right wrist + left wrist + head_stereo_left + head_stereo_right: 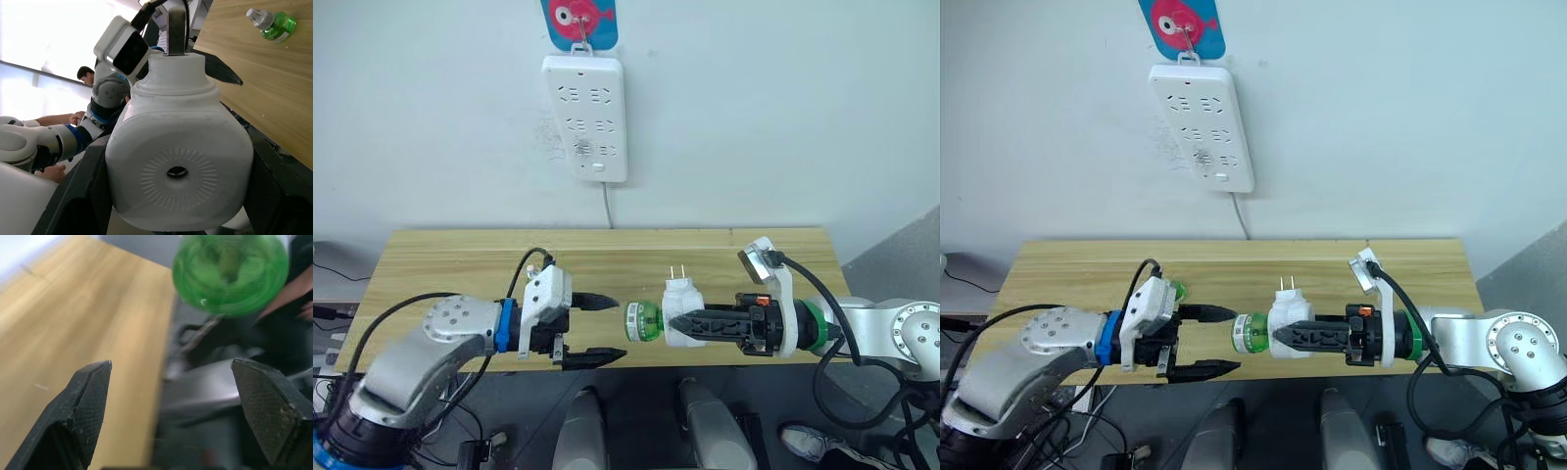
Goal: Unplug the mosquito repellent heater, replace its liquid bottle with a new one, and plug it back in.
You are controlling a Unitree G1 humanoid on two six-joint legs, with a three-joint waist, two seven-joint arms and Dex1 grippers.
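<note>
The 2 head views look forward and down from above the arms, facing the wall with its power strip (586,117), and share the whole table (440,259) and both arms, slightly offset from each other. The left wrist view looks along the left gripper (171,406) from close behind its spread jaws, over the table edge toward a green bottle (230,271). The right wrist view sits very near the mosquito repellent heater (178,161), facing the left arm across it.

A white power strip (585,117) hangs on the wall under a fish-shaped hook (579,20), above the wooden worktop (440,264).
</note>
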